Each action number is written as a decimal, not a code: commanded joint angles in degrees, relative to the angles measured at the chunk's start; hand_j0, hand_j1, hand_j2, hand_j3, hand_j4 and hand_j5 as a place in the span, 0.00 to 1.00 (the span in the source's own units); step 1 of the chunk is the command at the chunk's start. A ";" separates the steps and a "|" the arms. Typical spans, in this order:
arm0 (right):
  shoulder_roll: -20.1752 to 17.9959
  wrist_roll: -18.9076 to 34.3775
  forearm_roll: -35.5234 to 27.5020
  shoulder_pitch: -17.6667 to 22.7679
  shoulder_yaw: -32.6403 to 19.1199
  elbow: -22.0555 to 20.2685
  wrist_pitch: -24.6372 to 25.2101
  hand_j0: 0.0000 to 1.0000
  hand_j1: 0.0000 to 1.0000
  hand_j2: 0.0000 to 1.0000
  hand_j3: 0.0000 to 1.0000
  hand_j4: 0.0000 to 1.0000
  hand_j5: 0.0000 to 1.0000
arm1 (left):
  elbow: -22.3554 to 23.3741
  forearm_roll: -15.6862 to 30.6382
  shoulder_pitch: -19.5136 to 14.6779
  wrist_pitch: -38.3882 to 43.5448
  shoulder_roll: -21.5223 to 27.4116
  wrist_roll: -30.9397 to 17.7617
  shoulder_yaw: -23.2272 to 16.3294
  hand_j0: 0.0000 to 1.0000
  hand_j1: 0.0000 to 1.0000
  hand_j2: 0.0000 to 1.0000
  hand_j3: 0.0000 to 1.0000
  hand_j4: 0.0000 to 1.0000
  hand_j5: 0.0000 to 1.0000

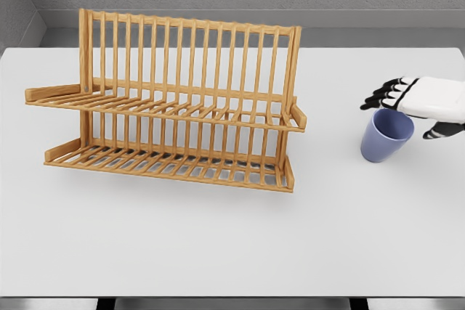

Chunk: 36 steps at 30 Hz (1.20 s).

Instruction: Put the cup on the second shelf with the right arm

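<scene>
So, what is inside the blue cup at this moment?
The blue cup looks empty: only its inner wall shows. The right hand covers the far rim, and the bottom is not visible from the head view.

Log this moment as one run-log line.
phase: reaching | right hand: open, above the rim of blue cup, no grasp | cup: upright on table, right of wooden rack | rack shelves: bare | left arm: unseen

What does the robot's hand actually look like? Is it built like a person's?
Only the right hand shows, entering from the picture's right edge. Its back is a smooth white shell, boxy and rounded at the edges. The fingers are black with white segments between the joints, giving a banded look, roughly human in layout. No cables, labels or sleeves are visible. The left arm is out of view.
</scene>
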 commanded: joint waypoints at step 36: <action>2.86 -0.02 0.16 -3.08 6.19 5.25 0.15 0.67 0.67 0.67 0.67 0.67 0.67 | 0.00 0.01 0.00 0.00 0.00 -0.01 0.00 1.00 1.00 1.00 1.00 1.00 1.00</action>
